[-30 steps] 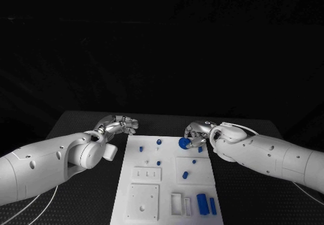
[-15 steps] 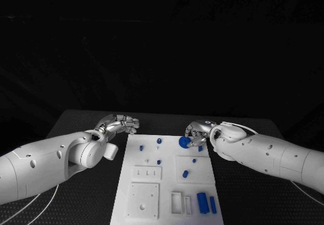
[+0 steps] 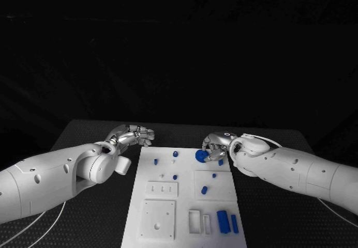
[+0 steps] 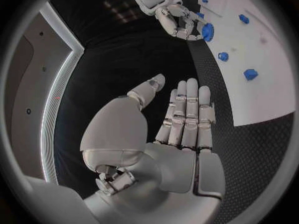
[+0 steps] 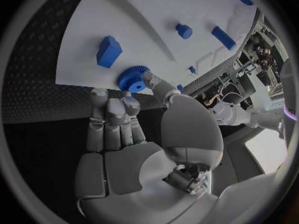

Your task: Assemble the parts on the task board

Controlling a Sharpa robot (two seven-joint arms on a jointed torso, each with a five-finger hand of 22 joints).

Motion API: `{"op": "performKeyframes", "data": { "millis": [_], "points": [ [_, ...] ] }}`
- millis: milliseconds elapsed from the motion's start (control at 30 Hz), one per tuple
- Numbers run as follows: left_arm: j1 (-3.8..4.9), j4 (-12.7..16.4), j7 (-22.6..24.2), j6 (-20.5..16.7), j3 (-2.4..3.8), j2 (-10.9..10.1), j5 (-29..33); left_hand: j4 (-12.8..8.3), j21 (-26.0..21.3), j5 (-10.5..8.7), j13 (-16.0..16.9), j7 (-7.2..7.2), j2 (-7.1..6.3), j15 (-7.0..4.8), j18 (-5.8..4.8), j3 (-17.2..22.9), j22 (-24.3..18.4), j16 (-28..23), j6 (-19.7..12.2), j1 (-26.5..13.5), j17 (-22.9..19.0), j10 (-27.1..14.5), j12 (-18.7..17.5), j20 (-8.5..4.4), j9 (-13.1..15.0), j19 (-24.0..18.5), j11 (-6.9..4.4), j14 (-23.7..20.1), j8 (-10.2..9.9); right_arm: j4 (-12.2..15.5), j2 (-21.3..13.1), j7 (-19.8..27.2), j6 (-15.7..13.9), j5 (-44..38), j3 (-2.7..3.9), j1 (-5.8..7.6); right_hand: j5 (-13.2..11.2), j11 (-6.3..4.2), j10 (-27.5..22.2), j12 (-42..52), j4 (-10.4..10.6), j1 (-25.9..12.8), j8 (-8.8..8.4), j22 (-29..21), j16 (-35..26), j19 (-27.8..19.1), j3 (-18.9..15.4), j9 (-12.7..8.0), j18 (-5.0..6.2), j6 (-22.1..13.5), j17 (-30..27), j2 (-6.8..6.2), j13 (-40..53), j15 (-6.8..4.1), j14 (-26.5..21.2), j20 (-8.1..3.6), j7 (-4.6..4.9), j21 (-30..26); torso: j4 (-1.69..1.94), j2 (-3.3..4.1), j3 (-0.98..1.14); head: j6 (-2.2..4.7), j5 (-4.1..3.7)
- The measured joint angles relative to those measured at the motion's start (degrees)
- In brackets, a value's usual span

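Table (image 3: 89,134): lying black under everything, carrying the white board.
Board (image 3: 185,206): lying flat in the middle of the table, between the two arms, holding small blue parts and white blocks.
Left hand (image 3: 133,136): hovering just beside the board's far left corner, holding nothing, fingers straight and side by side in the left wrist view (image 4: 181,119).
Right hand (image 3: 216,145): sitting at the board's far right corner, pinching the blue gear between thumb and fingers (image 5: 115,109).
Blue gear (image 3: 201,155): being held by the right hand right at the board's far edge (image 5: 133,78); touching the board or not, cannot tell.
Long blue blocks (image 3: 222,222): lying side by side near the board's close right corner.
Blue block (image 5: 109,51): lying on the board near the gear.
Small blue pegs (image 3: 175,154): sitting spread across the board's far half.
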Motion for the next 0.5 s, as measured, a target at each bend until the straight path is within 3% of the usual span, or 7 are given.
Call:
{"op": "performKeyframes", "data": {
  "millis": [333, 500],
  "points": [
    [0.00, 0.1, -0.1, 0.1, 0.00, -0.1, -0.1, 0.0, 0.0, 0.00, 0.0, 0.00, 0.00, 0.00, 0.00, 0.0, 0.0, 0.0, 0.0, 0.0, 0.0, 0.0, -0.2, 0.00, 0.0, 0.0, 0.00, 0.0, 0.0, -0.9, 0.9, 0.0, -0.6, -0.4, 0.09, -0.23, 0.0, 0.00, 0.0, 0.2, -0.1, -0.2, 0.03, 0.0, 0.0, 0.0, 0.4, 0.3, -0.02, 0.6, 0.3, 0.72, -0.3, -0.25, 0.3, 0.00, -0.63, 0.1, 0.08, -0.03, 0.03, -0.09, -0.01],
    [0.00, 0.1, -0.2, 0.1, 0.00, -0.1, -0.1, 0.0, 0.0, 0.00, 0.0, 0.00, 0.00, 0.00, 0.00, 0.0, 0.0, 0.0, 0.0, 0.0, 0.0, 0.0, -0.2, 0.00, 0.0, 0.0, 0.00, 0.0, 0.0, -0.9, 1.0, 0.0, -0.9, -0.5, 0.11, -0.32, 2.2, 0.00, 0.0, 0.5, 0.1, -2.2, 0.03, 0.0, -0.3, 0.0, -0.1, 0.2, -0.01, 0.6, 0.6, 0.79, -0.5, -0.24, 0.3, 0.00, -0.63, 0.4, 0.10, -0.04, 0.03, -0.15, 0.01]
  ]
}}
